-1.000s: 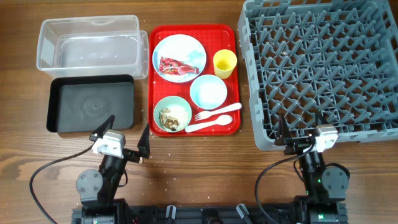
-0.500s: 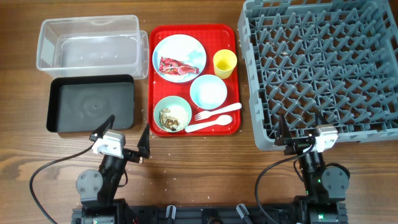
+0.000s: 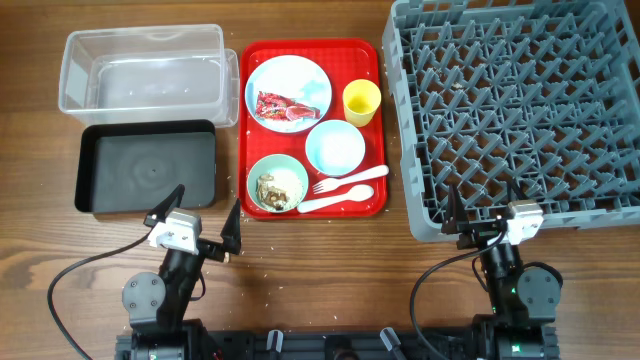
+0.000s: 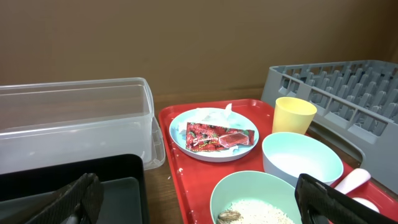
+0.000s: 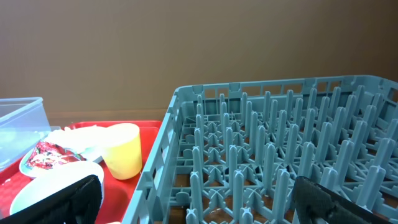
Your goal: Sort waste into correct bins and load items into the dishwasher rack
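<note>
A red tray holds a pale blue plate with a red snack wrapper and white tissue, a yellow cup, an empty light blue bowl, a mint bowl with food scraps, and a white fork and spoon. The clear tub and black tray lie to the left. The grey dishwasher rack is at the right. My left gripper is open and empty near the front edge. My right gripper is open and empty at the rack's front edge.
Small crumbs lie on the wooden table in front of the red tray. Cables loop from both grippers back beside the arms.
</note>
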{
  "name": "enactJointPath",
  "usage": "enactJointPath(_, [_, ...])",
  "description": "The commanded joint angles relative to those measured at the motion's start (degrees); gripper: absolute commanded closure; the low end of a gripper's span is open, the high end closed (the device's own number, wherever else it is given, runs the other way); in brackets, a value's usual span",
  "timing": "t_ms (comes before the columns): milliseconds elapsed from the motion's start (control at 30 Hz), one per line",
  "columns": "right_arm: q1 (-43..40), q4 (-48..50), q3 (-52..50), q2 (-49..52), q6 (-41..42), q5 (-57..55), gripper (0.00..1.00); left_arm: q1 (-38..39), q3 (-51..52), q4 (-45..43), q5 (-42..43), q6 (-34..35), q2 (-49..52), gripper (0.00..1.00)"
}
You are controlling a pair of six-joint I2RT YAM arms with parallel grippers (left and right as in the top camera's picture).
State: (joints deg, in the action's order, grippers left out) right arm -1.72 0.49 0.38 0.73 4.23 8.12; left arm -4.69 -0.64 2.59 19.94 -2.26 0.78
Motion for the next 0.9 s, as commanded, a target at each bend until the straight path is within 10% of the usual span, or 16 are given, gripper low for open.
enactJointPath(0, [-0.2, 0.3, -0.1, -0.5, 0.4, 0.9, 0.00, -0.3, 0.3, 0.0, -0.5, 0.8, -0.5, 0.00])
enactJointPath(667, [-0.2, 1.4, -0.1, -0.5, 0.5, -1.2, 0.00, -0.3, 0.3, -0.7, -3.7, -1.8, -0.6, 0.00])
enactJointPath(867, [-0.2, 7.7, -0.1, -0.5, 0.4, 9.8, 0.00, -0.3, 0.3, -1.9, 6.6, -1.8, -0.5, 0.00])
